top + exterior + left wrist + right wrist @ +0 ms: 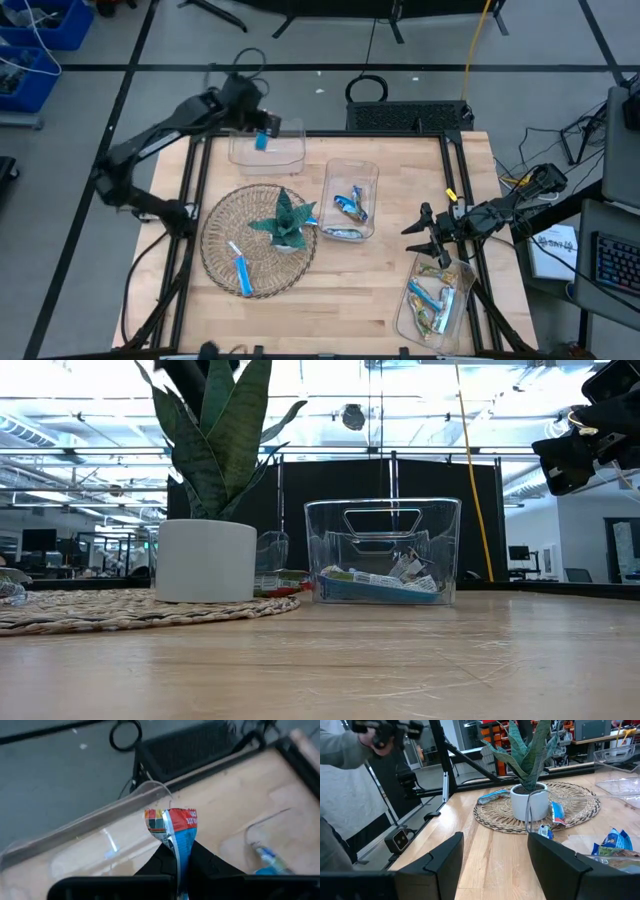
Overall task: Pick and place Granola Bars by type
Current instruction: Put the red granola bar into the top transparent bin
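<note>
- your table (380, 300) carries a woven mat (222, 262) with a potted plant (285, 220) on it and three clear bins; judged from how the bars lie, the sorting looks well underway but not finished.
- the left gripper (262, 130) hangs over the far bin (284, 157), which shows no bar lying inside it yet, and it is clamped on a blue bar (176, 832), whose red-and-white end sticks up past the fingers, so your next move is likely a release straight below.
- the right gripper (495, 857) waits above the near-right bin (458, 308) with its fingers spread wide and nothing between them; that bin, right beneath it, already holds a few bars (430, 298).
- the middle bin (366, 178), between your two grippers, also holds several bars (350, 205).
- what is left for you: one blue bar on the mat (241, 268), well away from both grippers, and another one beside the pot.
</note>
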Robot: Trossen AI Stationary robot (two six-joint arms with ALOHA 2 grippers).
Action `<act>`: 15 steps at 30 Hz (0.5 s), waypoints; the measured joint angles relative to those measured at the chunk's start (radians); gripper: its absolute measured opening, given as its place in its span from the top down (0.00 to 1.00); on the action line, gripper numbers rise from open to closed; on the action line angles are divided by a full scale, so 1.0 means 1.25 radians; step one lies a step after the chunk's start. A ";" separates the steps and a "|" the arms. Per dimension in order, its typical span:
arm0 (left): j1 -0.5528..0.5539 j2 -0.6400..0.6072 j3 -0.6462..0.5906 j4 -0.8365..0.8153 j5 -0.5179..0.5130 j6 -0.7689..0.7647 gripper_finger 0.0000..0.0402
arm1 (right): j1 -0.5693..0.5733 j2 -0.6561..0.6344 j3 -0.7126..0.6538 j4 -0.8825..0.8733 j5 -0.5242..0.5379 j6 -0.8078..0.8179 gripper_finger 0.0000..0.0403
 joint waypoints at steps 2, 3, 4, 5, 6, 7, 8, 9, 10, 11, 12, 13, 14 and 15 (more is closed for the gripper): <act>0.018 0.043 0.000 0.017 0.035 0.036 0.97 | 0.000 0.000 0.000 0.000 0.000 0.000 0.47; 0.023 0.064 0.000 0.024 0.044 0.055 0.97 | 0.000 0.000 0.000 0.000 0.000 0.000 0.47; 0.025 0.084 0.000 0.030 0.046 0.072 0.97 | 0.000 0.000 0.000 0.000 0.000 0.000 0.47; 0.026 0.104 0.000 0.033 0.046 0.091 0.97 | 0.000 0.000 0.000 0.000 0.000 0.000 0.47; 0.026 0.123 0.000 0.036 0.046 0.109 0.97 | 0.000 0.000 0.000 0.000 0.000 0.000 0.47; 0.026 0.143 0.000 0.043 0.043 0.124 0.97 | 0.000 0.000 0.000 0.000 0.000 0.000 0.47; 0.026 0.163 0.000 0.052 0.036 0.137 0.97 | 0.000 0.000 0.000 0.000 0.000 0.000 0.47; 0.026 0.180 0.000 0.061 0.030 0.147 0.97 | 0.000 0.000 0.000 0.000 0.000 0.000 0.47; 0.026 0.198 0.000 0.071 0.026 0.157 0.97 | 0.000 0.000 0.000 0.000 0.000 0.000 0.47; 0.026 0.216 0.000 0.083 0.025 0.166 0.97 | 0.000 0.000 0.000 0.000 0.000 0.000 0.47; 0.026 0.233 0.000 0.096 0.024 0.170 0.97 | 0.000 0.000 0.000 0.000 0.000 0.000 0.47; 0.026 0.252 0.000 0.108 0.021 0.170 0.97 | 0.000 0.000 0.000 0.000 0.000 0.000 0.47; 0.026 0.268 0.000 0.117 0.019 0.171 0.97 | 0.000 0.000 0.000 0.000 0.000 0.000 0.47; 0.026 0.286 0.000 0.126 0.019 0.171 0.97 | 0.000 0.000 0.000 0.000 0.000 0.000 0.47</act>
